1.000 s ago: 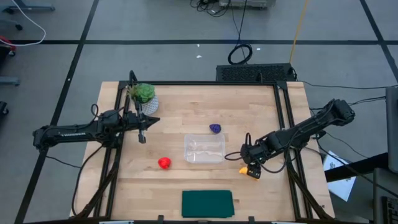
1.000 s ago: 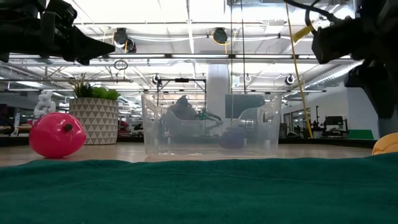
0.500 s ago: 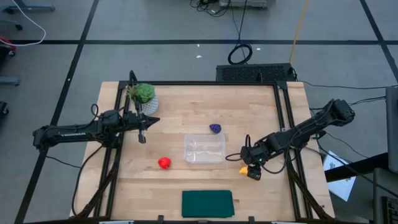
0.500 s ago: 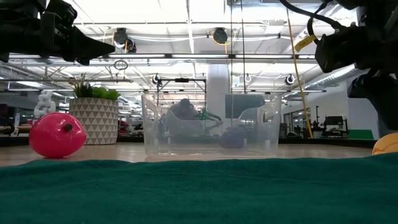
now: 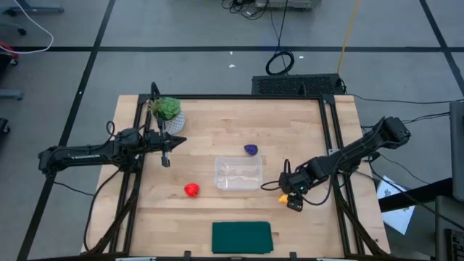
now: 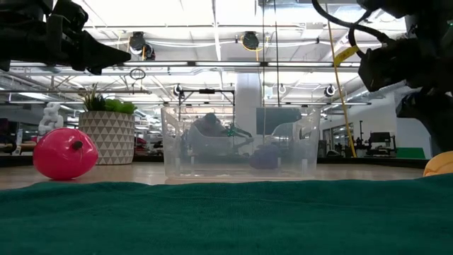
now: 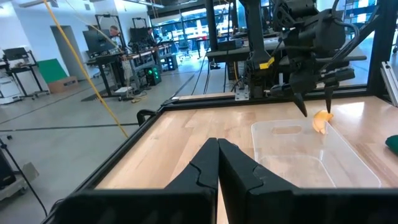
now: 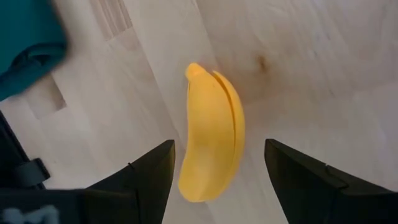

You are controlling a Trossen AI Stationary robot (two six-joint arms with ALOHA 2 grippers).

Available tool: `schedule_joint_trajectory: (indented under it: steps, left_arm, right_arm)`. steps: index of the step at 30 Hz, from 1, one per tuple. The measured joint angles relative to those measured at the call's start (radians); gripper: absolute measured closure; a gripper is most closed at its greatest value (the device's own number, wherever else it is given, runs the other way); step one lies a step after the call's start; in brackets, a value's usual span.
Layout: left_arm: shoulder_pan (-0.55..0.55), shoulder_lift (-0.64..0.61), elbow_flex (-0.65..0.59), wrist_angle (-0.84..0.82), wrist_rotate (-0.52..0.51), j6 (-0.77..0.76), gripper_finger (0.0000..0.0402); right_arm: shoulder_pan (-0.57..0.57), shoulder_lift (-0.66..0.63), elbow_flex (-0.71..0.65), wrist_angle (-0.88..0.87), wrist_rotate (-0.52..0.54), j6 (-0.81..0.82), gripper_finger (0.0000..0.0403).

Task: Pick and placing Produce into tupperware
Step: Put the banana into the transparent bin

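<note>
The right gripper's fingers (image 8: 152, 171) stood apart, straddling the banana (image 8: 210, 140) on the table (image 5: 217, 130) right of the tupperware (image 5: 238, 173). We judged the curved fruit could roll or squirt out if they closed off-centre. The right arm reached in low; the left gripper (image 5: 166, 161), fingers together, waited far left.

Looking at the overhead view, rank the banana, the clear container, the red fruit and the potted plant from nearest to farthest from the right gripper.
From the right gripper, fingers open:
1. Banana, directly beneath it, near the table's right edge.
2. Clear container, just left, mid-table.
3. Red fruit, left of the container.
4. Potted plant, far-left corner.
</note>
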Motion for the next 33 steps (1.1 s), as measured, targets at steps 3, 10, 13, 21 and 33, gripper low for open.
schedule_joint_trajectory:
  steps: [3,10,13,21,33]
  left_arm:
    - [0.000,0.000,0.000,0.000,0.000,0.000,0.0396]
    - [0.000,0.000,0.000,0.000,0.000,0.000,0.0396]
    - [0.000,0.000,0.000,-0.003,0.000,0.000,0.0396]
    - [0.000,0.000,0.000,-0.014,0.000,0.001,0.0396]
    - [0.000,0.000,0.000,-0.014,0.000,0.006,0.0396]
  right_arm:
    - [0.000,0.013,0.000,-0.001,0.000,0.003,0.0162]
    - [0.000,0.061,0.000,0.011,-0.004,0.002,0.0162]
    - [0.000,0.081,0.000,0.012,-0.004,0.003,0.0162]
    - [0.000,0.105,0.000,0.017,-0.009,-0.019,0.0163]
    - [0.000,0.101,0.000,0.014,-0.008,-0.047,0.0229]
